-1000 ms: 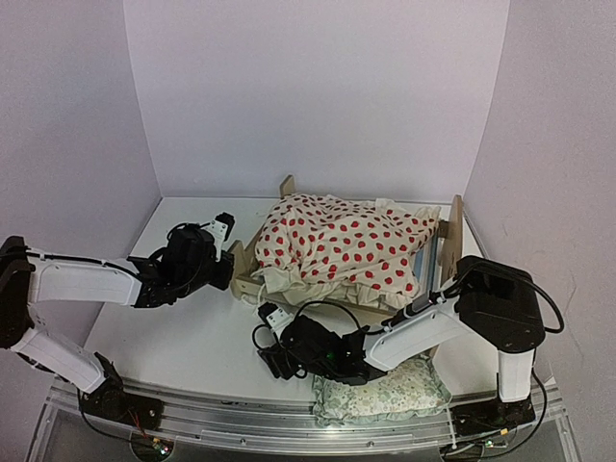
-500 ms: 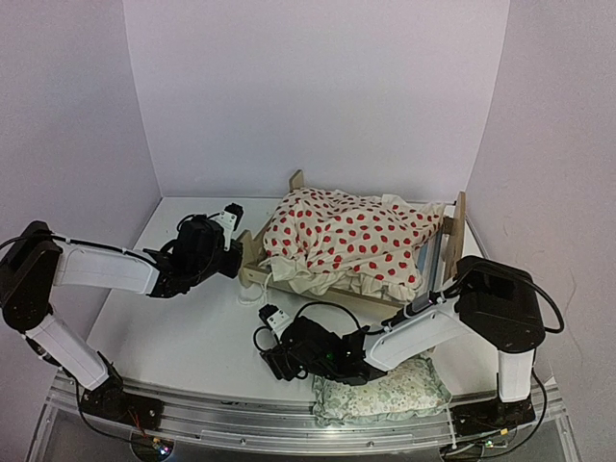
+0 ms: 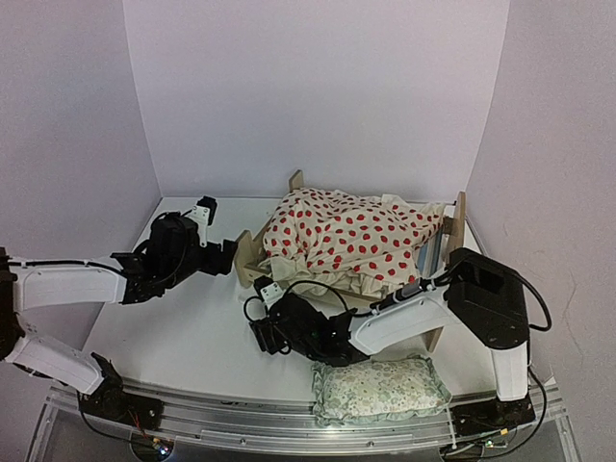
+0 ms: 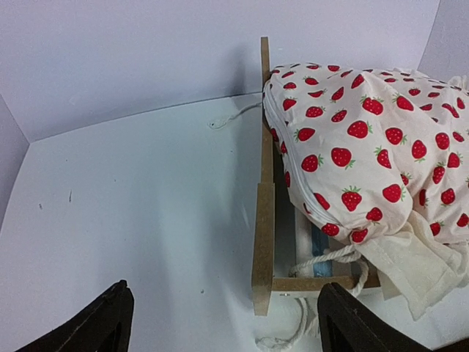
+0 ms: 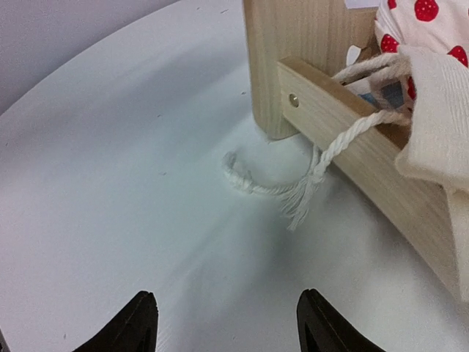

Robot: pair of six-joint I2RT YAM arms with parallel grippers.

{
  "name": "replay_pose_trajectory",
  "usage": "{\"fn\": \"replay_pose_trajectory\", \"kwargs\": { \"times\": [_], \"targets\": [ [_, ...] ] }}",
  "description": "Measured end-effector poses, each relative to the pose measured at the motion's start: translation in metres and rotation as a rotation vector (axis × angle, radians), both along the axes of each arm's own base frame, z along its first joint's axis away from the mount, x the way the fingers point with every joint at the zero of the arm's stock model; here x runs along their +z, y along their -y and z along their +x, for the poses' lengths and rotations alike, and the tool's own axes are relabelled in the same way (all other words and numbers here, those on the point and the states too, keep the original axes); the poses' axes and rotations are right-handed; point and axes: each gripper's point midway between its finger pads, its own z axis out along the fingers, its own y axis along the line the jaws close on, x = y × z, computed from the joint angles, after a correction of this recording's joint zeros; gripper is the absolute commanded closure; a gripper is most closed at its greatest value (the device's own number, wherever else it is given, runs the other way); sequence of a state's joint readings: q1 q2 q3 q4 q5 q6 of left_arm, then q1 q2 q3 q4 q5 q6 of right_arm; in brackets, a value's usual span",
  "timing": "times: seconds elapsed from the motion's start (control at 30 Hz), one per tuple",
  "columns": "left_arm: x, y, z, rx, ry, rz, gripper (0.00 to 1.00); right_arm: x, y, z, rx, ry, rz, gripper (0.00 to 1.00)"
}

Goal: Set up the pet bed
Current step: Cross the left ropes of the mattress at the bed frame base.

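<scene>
The pet bed (image 3: 248, 262), a light-wood frame, stands at the table's middle with a cream red-dotted cushion (image 3: 346, 236) heaped on it. Striped fabric shows at its right end (image 3: 435, 252). My left gripper (image 3: 219, 258) is open just left of the bed's end board (image 4: 262, 220), holding nothing. In the left wrist view its fingers straddle that board's corner (image 4: 223, 287); the cushion (image 4: 366, 139) overhangs the frame. My right gripper (image 3: 262, 332) is open and empty on the table before the bed's near corner. Its wrist view (image 5: 226, 293) shows a white rope (image 5: 271, 187) trailing from the side rail (image 5: 366, 161).
A small green floral pillow (image 3: 380, 387) lies at the table's front edge, under the right arm. A white rope end (image 4: 227, 117) also trails on the table behind the bed. White walls close in on the left, back and right.
The left gripper has let go of the bed's end board, opened and drawn back left. Earlier it swung that end of the bed toward the back. The right gripper edged toward the bed.
</scene>
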State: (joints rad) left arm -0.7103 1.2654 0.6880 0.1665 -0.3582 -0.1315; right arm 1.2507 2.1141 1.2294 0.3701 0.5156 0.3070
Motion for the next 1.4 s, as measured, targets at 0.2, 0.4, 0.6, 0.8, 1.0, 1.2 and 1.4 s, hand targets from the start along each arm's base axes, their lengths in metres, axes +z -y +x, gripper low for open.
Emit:
{"fn": "replay_pose_trajectory", "kwargs": {
  "times": [0.2, 0.4, 0.6, 0.8, 1.0, 1.2, 1.4],
  "targets": [
    [0.011, -0.021, -0.028, 0.028, -0.018, -0.127, 0.08, -0.008, -0.002, 0.042, -0.096, 0.000, 0.027, 0.35],
    [-0.011, -0.028, -0.051, 0.033, -0.114, -0.236, 0.14, -0.018, -0.008, 0.056, -0.142, -0.001, 0.037, 0.38],
    [-0.045, -0.024, -0.061, 0.018, -0.221, -0.255, 0.24, -0.029, -0.017, 0.064, -0.158, 0.003, 0.046, 0.49],
    [-0.072, -0.020, -0.069, 0.006, -0.298, -0.254, 0.27, -0.032, -0.016, 0.071, -0.178, 0.033, 0.060, 0.64],
    [-0.074, -0.016, -0.068, -0.002, -0.303, -0.276, 0.33, -0.026, -0.020, 0.078, -0.185, 0.088, 0.097, 0.83],
    [-0.089, -0.013, -0.065, 0.002, -0.334, -0.258, 0.37, -0.030, -0.016, 0.080, -0.185, 0.111, 0.096, 1.00],
    [-0.118, -0.012, -0.067, 0.011, -0.403, -0.197, 0.38, -0.052, 0.009, 0.069, -0.189, 0.087, 0.063, 1.00]
  ]
}}
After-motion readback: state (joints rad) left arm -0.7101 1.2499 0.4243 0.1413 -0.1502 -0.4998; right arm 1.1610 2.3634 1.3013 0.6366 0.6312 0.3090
